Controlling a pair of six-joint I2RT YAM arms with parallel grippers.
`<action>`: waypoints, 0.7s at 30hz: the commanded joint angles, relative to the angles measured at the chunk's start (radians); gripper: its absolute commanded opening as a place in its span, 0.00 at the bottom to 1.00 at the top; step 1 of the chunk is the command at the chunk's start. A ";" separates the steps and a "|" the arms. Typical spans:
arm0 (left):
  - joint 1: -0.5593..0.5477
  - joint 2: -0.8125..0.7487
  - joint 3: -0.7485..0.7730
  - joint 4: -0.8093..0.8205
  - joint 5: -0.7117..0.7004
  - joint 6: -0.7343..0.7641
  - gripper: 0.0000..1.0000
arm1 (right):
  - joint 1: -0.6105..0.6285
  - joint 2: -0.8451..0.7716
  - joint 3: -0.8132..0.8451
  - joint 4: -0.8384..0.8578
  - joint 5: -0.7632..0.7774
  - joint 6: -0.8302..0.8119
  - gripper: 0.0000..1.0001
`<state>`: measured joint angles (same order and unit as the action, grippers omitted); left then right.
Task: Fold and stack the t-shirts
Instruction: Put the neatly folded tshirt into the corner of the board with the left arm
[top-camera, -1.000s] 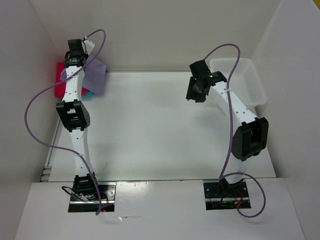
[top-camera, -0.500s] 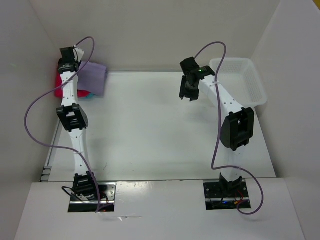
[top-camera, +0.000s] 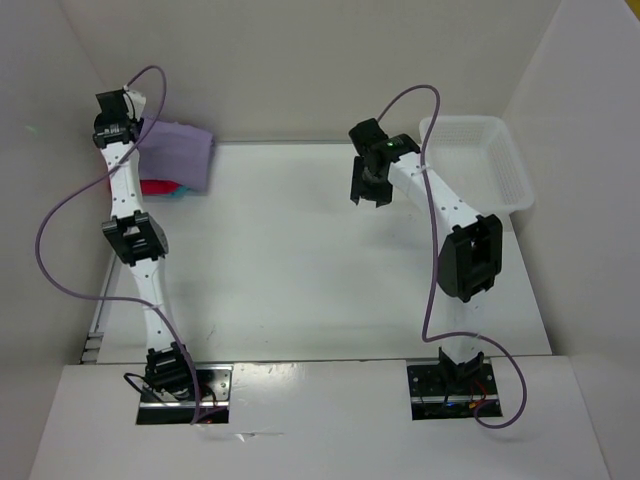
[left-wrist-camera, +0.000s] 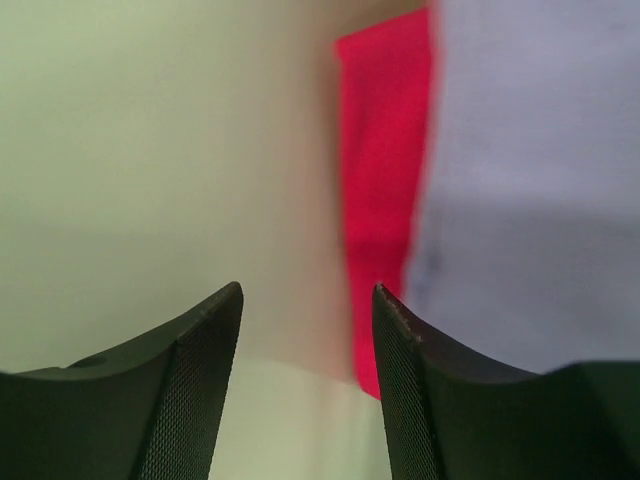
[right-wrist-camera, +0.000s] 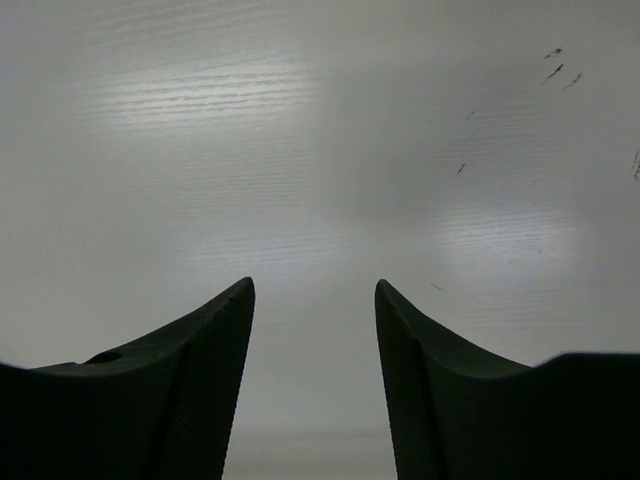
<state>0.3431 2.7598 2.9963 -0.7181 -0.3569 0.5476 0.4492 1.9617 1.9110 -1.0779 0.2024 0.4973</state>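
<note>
A folded lavender t-shirt lies on top of a stack at the table's far left corner, over a red t-shirt and a teal one. My left gripper hangs open just left of the stack, nothing between its fingers. In the left wrist view the red t-shirt and the lavender t-shirt lie to the right, beyond the open gripper. My right gripper is open over bare table at the back centre. The right wrist view has only white table between the fingers of the gripper.
A white plastic basket stands at the far right corner. White walls close the table at the back and both sides. The left arm reaches along the left wall, with its purple cable looping outward.
My left gripper has opened and let go of the lavender t-shirt, which now lies on the stack, and has drawn back to the left. My right gripper has moved left and opened a little wider.
</note>
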 joint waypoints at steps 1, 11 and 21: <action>-0.012 -0.176 0.101 -0.127 0.224 -0.116 0.62 | 0.002 -0.101 -0.001 -0.008 0.055 0.009 0.57; -0.171 -0.497 -0.084 -0.296 0.885 -0.181 0.69 | 0.002 -0.426 -0.358 0.075 0.058 0.055 0.95; -0.599 -0.790 -0.828 -0.216 0.843 -0.089 0.71 | -0.007 -0.880 -0.650 0.104 0.012 0.178 0.99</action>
<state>-0.1616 2.0129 2.3947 -0.9424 0.5140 0.4248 0.4488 1.2060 1.3037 -1.0222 0.2276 0.6117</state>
